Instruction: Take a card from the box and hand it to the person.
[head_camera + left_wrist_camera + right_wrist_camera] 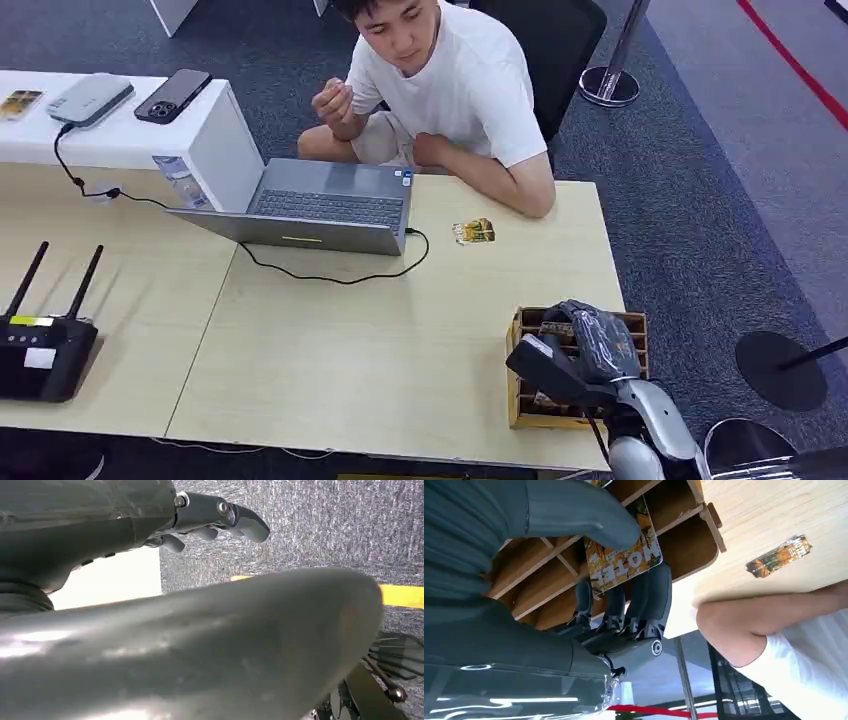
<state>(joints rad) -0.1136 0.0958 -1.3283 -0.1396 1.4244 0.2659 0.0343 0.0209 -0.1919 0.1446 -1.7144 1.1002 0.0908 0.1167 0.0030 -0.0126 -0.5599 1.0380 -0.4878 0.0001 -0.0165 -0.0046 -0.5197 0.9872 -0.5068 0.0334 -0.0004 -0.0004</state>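
Note:
A wooden slotted box (523,392) stands at the table's near right corner, with cards upright in its compartments. My right hand (590,345) hovers over the box. In the right wrist view my right hand (624,580) pinches an orange hotel card (624,562) between thumb and fingers, just above the box (684,545). Another card (474,231) lies flat on the table in front of the person (450,90), also seen as the loose card (780,556). My left hand (215,517) hangs beside the table over the carpet, fingers loosely curled, holding nothing.
An open laptop (320,208) with its cable sits mid-table. A black router (40,345) stands at the near left. A white box (120,125) with a phone and a grey device sits far left. The person's forearm (500,185) rests on the far table edge.

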